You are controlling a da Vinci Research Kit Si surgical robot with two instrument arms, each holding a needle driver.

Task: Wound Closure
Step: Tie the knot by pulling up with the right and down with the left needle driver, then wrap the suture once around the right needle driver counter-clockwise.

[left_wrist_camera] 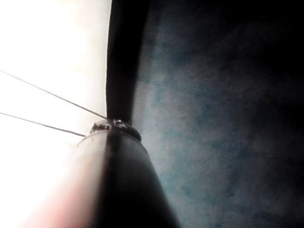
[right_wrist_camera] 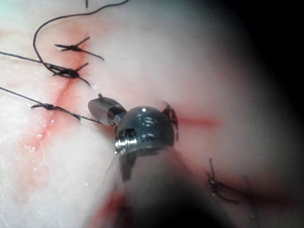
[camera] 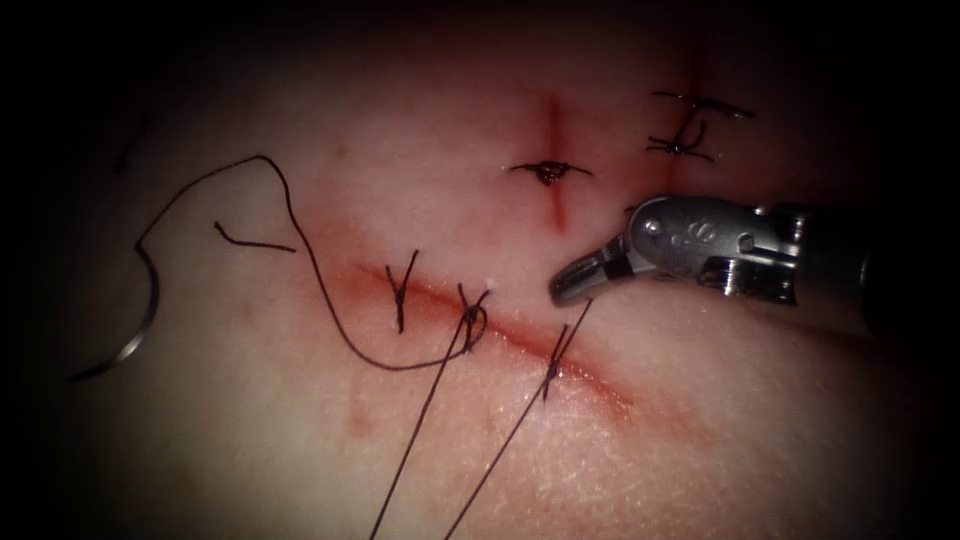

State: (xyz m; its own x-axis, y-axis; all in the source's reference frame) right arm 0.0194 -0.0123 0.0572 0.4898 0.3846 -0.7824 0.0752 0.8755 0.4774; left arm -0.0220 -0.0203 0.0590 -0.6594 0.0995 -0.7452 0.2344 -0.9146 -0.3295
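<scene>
Now my right tool [camera: 572,288] pinches taut dark thread [camera: 520,430] over the glistening tissue [camera: 700,440]; the curved steel needle [camera: 130,335] lies loose far left; left jaws unreadable.

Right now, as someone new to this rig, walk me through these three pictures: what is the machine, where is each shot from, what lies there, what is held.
This is a surgical practice robot sewing a cut in pork belly, the tissue. The endoscope view looks down from above; the two wrist views ride on the arms. The right arm's tool enters from the right, jaws shut on the thread beside the cut. The curved needle lies loose on the tissue, left of the cut, held by nothing. Finished stitches cross the cut. The left wrist view shows the left arm's shaft and two taut strands.
</scene>
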